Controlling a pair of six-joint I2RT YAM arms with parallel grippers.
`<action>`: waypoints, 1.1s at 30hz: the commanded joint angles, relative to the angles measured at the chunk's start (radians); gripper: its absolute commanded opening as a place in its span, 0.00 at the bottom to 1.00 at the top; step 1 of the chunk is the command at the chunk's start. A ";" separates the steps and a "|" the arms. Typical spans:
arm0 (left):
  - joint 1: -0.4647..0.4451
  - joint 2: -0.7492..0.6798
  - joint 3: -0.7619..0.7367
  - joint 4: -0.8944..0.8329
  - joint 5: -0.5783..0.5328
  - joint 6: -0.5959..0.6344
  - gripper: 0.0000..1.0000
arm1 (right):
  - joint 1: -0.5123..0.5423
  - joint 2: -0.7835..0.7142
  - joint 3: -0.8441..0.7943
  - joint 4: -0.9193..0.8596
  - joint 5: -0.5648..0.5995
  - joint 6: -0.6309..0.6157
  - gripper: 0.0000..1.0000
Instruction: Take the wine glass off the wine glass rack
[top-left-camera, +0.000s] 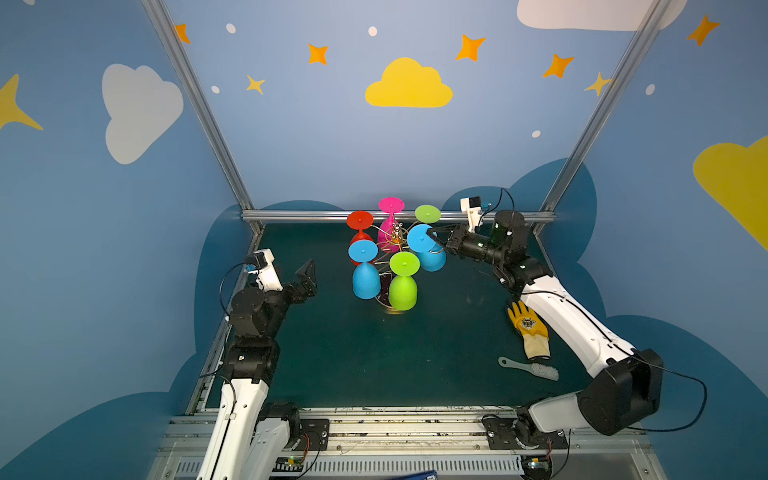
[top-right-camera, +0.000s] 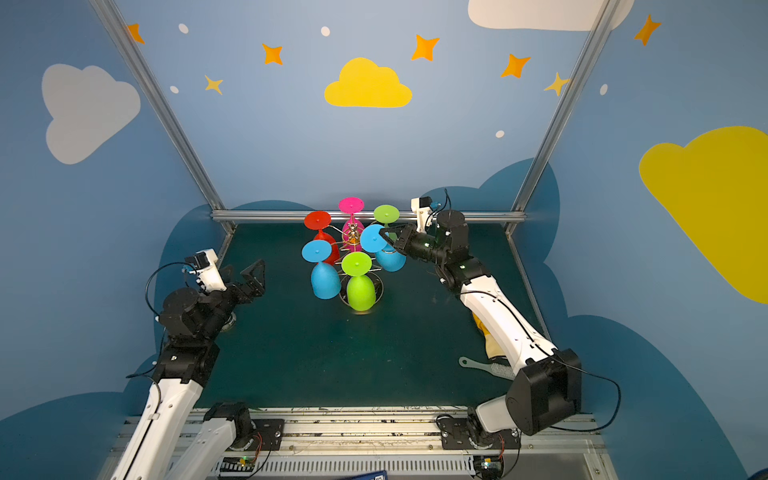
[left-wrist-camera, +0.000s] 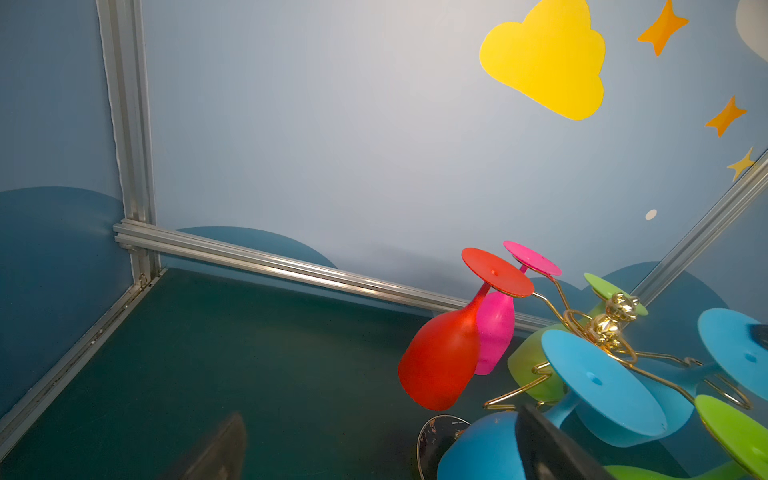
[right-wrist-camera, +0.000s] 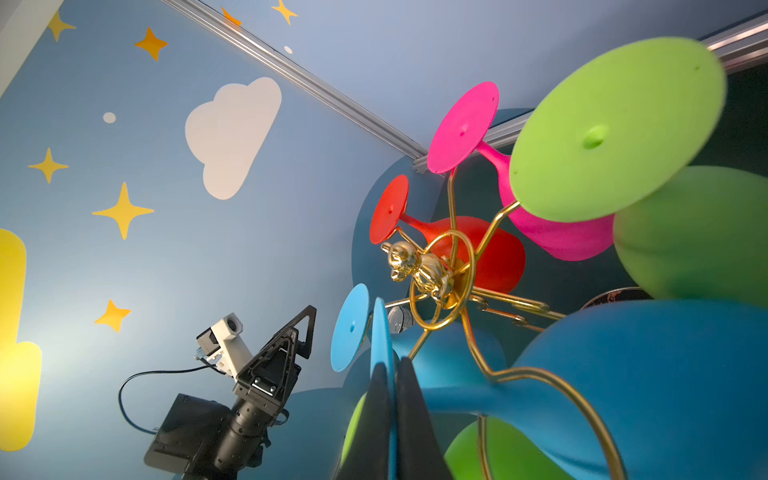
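Note:
The wine glass rack (top-left-camera: 397, 237) is a gold wire stand on a round dark base (left-wrist-camera: 441, 436) at the back middle of the mat. Several coloured glasses hang on it upside down: red, pink, green and blue. My right gripper (top-left-camera: 434, 237) (right-wrist-camera: 390, 368) is shut on the edge of the round foot of the blue wine glass (top-left-camera: 419, 239) on the rack's right side. That glass's stem still lies in a gold wire arm (right-wrist-camera: 552, 378). My left gripper (top-left-camera: 309, 276) (top-right-camera: 255, 276) stands open and empty, well left of the rack, near another blue glass (top-left-camera: 365, 279).
A yellow work glove (top-left-camera: 528, 328) and a grey brush (top-left-camera: 532, 368) lie on the green mat under the right arm. An aluminium rail (top-left-camera: 311, 215) runs along the back edge, with posts at both back corners.

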 joint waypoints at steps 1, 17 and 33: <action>0.006 -0.010 -0.014 0.011 0.007 -0.004 0.99 | 0.011 0.025 -0.003 -0.024 0.015 -0.011 0.00; 0.006 -0.010 -0.015 0.014 0.008 -0.009 0.99 | 0.020 -0.037 -0.050 -0.076 0.027 -0.041 0.00; 0.007 -0.010 -0.017 0.012 0.002 -0.012 0.99 | 0.010 -0.195 -0.162 -0.154 0.162 -0.095 0.00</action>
